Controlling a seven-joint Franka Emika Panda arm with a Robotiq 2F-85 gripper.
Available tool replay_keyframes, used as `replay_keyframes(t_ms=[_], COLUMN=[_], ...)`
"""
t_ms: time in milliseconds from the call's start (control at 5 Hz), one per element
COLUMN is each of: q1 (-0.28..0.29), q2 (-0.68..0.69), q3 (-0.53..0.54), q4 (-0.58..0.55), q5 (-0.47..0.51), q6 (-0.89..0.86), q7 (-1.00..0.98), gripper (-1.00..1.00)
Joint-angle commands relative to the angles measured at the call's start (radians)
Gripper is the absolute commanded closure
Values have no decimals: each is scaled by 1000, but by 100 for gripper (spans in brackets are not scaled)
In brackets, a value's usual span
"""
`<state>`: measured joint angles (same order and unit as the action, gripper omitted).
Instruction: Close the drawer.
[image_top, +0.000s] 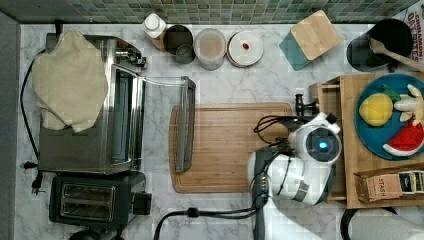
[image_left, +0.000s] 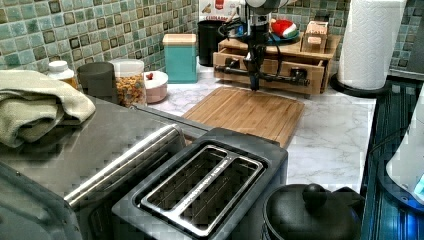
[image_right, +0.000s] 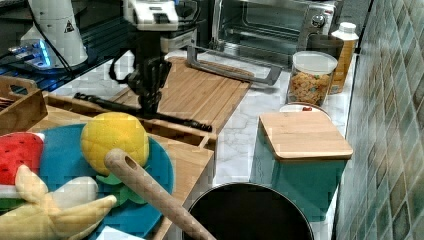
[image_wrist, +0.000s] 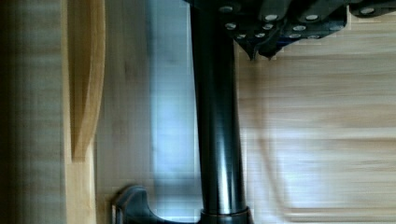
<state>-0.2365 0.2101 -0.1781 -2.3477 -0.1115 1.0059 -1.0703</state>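
The drawer (image_top: 320, 100) is a light-wood tray in the wooden stand at the top view's right, pulled out a little way, with its thin side wall (image_top: 331, 87) showing. A black bar handle (image_left: 278, 77) runs across its front panel (image_left: 280, 67). My gripper (image_left: 255, 84) hangs straight down at the middle of that handle, on the cutting-board side. In the right view the gripper (image_right: 149, 106) meets the handle (image_right: 172, 119). The wrist view has the fingertips (image_wrist: 254, 50) close together beside the bar (image_wrist: 217, 140), not around it. The arm's wrist (image_top: 320, 145) hides the gripper from above.
A wooden cutting board (image_top: 225, 147) lies in front of the drawer. The toaster oven's open door (image_top: 185, 125) rests on the board's far end. A blue plate of toy fruit (image_top: 367, 130) and a tea box (image_top: 387, 184) sit on the stand. A paper towel roll (image_left: 370, 42) stands beside it.
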Motion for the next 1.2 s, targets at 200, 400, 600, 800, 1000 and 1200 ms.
replay_keyframes(t_ms=[200,400,600,800,1000,1200], q1=[-168,-155,-155,-155,-155,-136], q2=[106,107,107,107,107,109], q3=[-129,-141,-142,-142,-142,-161], q4=[264,264,264,263,264,264], q5=[96,104,104,104,104,116], q6=[32,32,32,32,32,32], q7=[-151,-156,-157,-157,-156,-165], gripper=[100,100,100,100,100,100])
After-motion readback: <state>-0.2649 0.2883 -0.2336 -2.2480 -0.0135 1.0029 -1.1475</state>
